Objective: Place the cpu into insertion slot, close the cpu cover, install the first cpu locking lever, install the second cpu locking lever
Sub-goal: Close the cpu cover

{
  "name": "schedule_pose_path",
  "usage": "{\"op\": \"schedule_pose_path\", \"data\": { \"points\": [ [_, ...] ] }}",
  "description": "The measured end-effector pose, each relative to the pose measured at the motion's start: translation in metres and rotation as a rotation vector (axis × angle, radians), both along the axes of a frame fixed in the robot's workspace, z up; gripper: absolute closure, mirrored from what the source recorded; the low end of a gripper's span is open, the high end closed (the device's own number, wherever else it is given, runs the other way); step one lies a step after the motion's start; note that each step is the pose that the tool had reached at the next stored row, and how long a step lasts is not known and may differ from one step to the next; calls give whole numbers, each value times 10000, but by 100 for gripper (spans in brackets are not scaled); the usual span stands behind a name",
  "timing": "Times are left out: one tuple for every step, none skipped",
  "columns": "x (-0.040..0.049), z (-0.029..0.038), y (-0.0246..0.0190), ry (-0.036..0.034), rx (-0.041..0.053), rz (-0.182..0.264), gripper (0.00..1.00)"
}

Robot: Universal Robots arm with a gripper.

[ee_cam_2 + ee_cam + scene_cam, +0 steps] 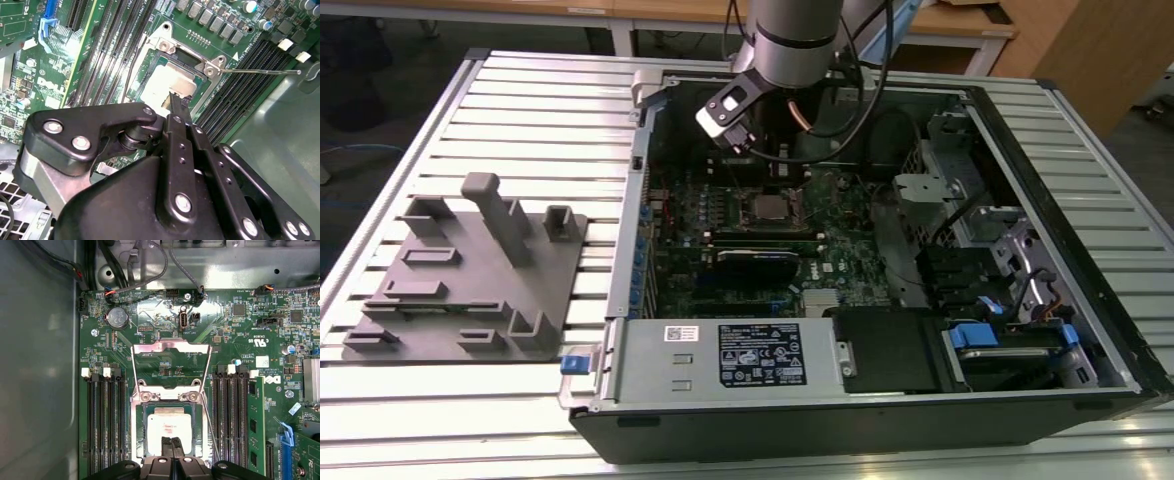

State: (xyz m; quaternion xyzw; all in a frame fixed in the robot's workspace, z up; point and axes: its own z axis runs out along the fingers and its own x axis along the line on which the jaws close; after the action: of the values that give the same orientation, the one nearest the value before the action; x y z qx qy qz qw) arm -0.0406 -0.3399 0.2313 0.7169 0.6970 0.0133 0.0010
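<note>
The cpu [169, 426], a pale silver square, lies flat in the insertion slot [145, 426] on the green board; it also shows in the second wrist view [165, 84]. The cpu cover [170, 345], a thin metal frame with a large window, is swung open away from the socket. One thin locking lever [212, 432] stands free beside the socket and sticks out sideways [260, 71]. My gripper [171, 442] hangs just above one edge of the cpu, its black fingers [176, 112] pressed together with nothing between them. In the exterior view the arm [787, 40] reaches down over the socket [767, 208].
Memory slots [105, 425] flank the socket, one holding a memory stick [256, 425]. Cables [854, 110] hang near the arm inside the open computer case [1067, 250]. A grey fixture [467, 270] sits on the slatted table at the exterior view's left.
</note>
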Motion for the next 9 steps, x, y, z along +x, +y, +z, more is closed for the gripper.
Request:
{"op": "schedule_pose_path", "data": {
  "points": [
    [0,3,0,1,-2,0,90],
    [0,3,0,0,0,0,90],
    [0,6,0,0,-1,0,90],
    [0,6,0,0,-1,0,90],
    [0,6,0,0,0,0,90],
    [0,7,0,0,-1,0,90],
    [0,11,0,2,-4,0,90],
    [0,15,0,2,-4,0,90],
    [0,18,0,1,-2,0,90]
  ]
}}
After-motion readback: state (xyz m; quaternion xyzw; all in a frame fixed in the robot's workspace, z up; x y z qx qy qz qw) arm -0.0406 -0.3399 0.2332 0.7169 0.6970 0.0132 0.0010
